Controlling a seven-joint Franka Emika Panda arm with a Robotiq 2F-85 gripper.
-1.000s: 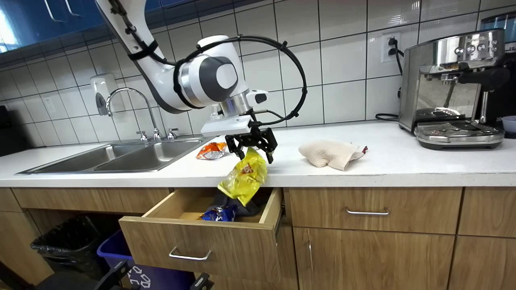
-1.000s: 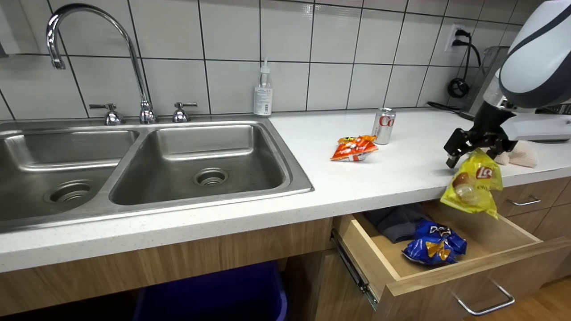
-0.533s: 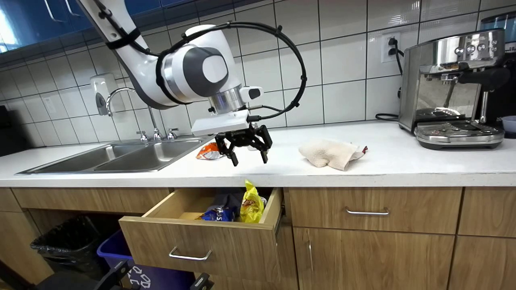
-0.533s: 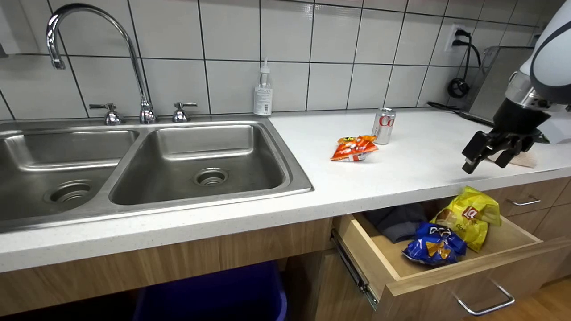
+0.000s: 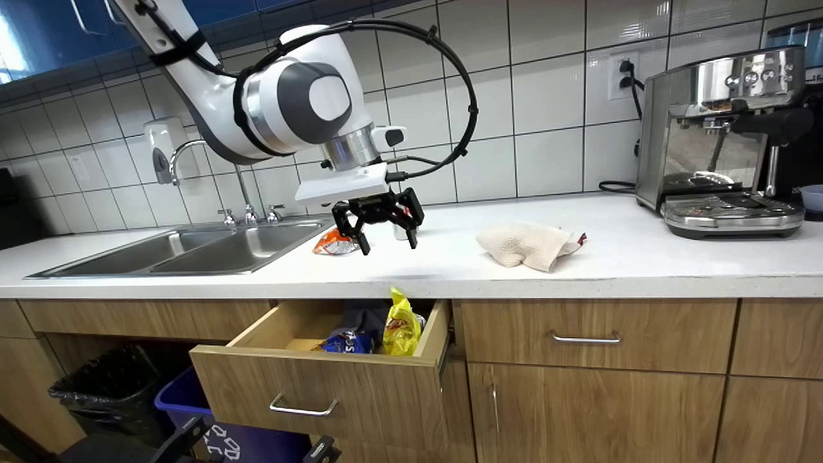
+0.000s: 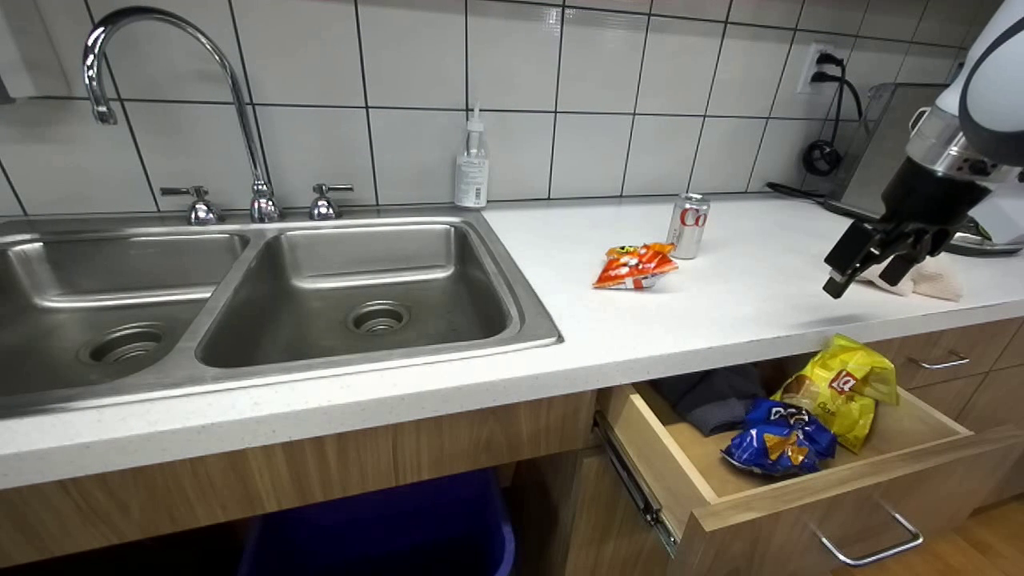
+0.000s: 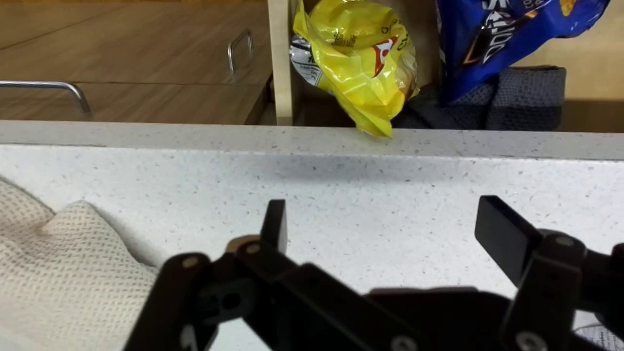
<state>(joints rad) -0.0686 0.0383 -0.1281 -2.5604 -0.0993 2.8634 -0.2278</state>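
Yellow bag in drawer beside blue bag | claw spread wide above counter | pale cloth near

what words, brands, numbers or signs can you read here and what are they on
"La": on the yellow bag; the rest isn't clear.
"Do": on the blue bag; the rest is hard to make out.
"Co": on the silver can; the rest isn't visible.
Recycling sign, no readable word: on the purple bin.
Too small or blurred: print on the orange bag and clear bottle, smaller print on the yellow bag.
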